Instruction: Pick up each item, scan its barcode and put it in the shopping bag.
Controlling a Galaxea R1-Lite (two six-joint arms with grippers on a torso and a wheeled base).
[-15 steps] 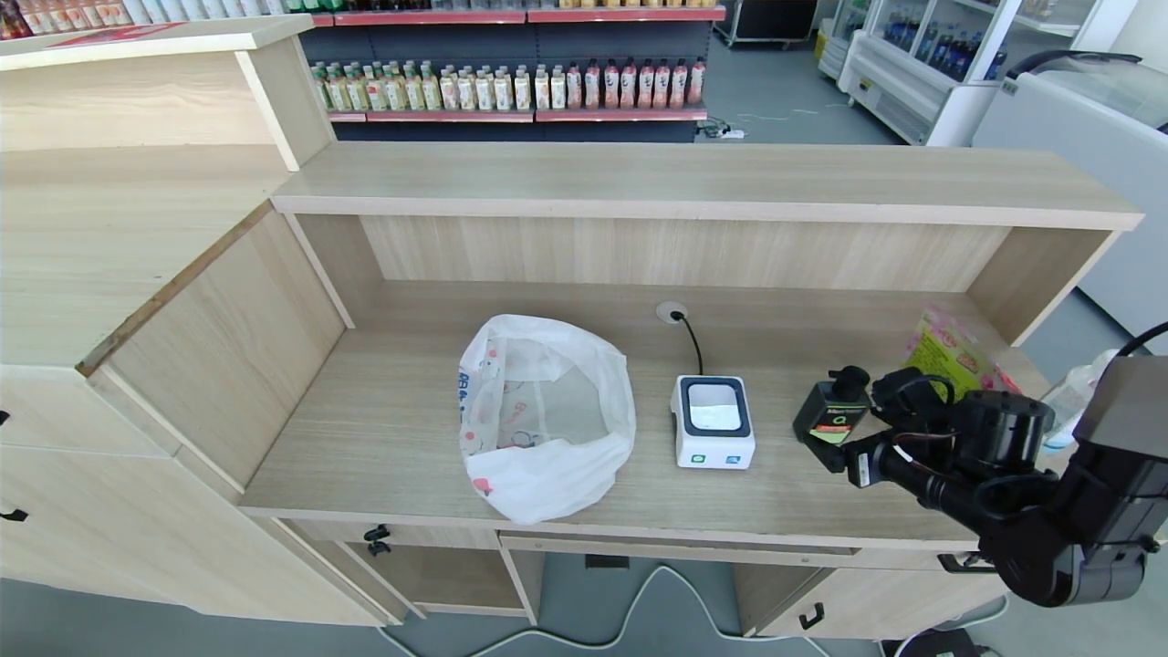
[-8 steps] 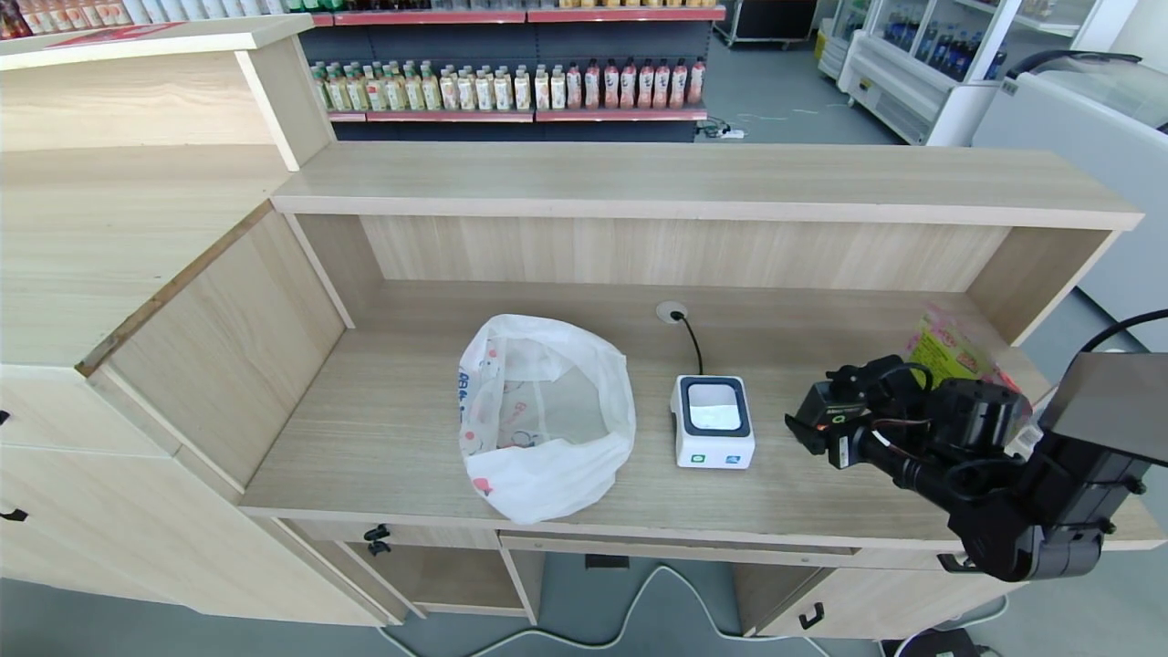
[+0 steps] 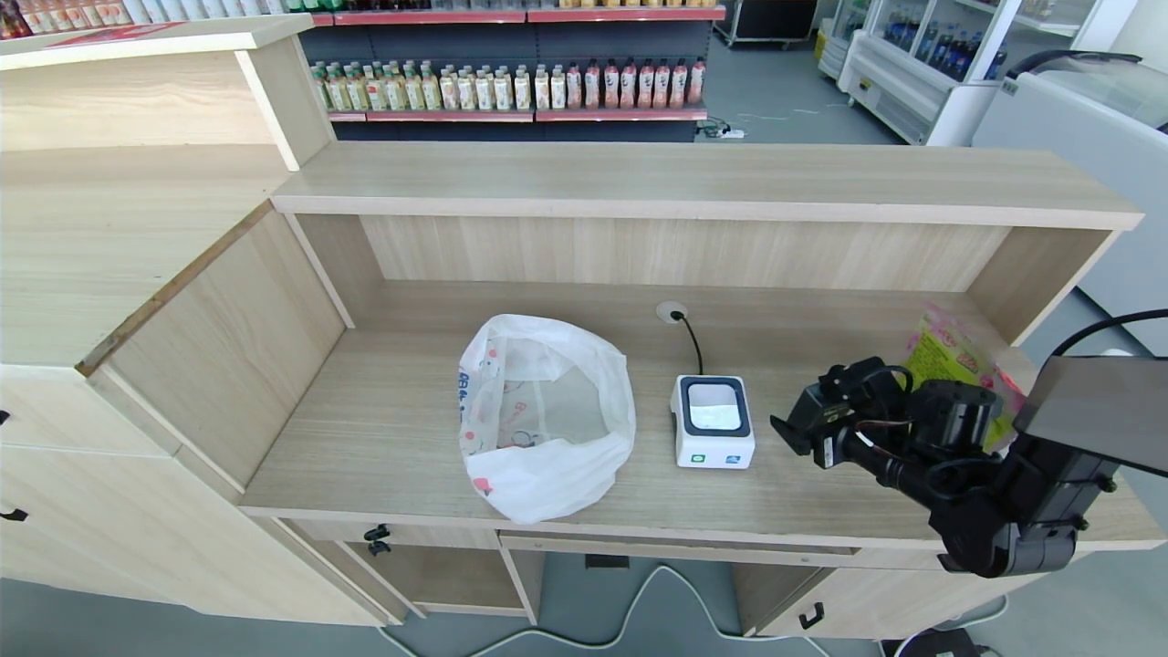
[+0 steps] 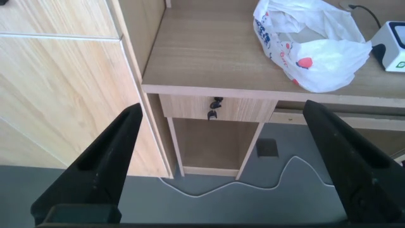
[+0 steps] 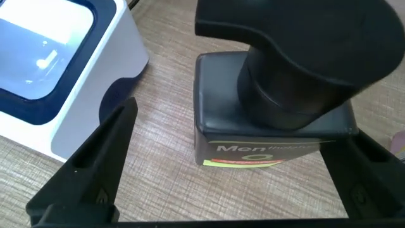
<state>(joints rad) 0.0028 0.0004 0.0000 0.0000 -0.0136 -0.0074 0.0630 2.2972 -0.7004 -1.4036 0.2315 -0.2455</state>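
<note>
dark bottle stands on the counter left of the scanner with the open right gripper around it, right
No: the dark bottle stands right of the scanner, not left; the head view shows it. It is on the counter with the open right gripper around it.

Right arm (image 3: pixel 1004 511): mostly matte black, made up of rounded, cylindrical joint housings with a smooth finish. Upper link: a flat-sided grey box (image 3: pixel 1086 411) with sharp edges. One black cable (image 3: pixel 1109 321) arcs out above the box; thinner black leads (image 3: pixel 894 369) loop at the wrist. Right gripper (image 5: pixel 221 183) and left gripper (image 4: pixel 221 164): plain black, flat, wedge-shaped fingers (image 4: pixel 95 168) tapering toward blunt tips.
</note>
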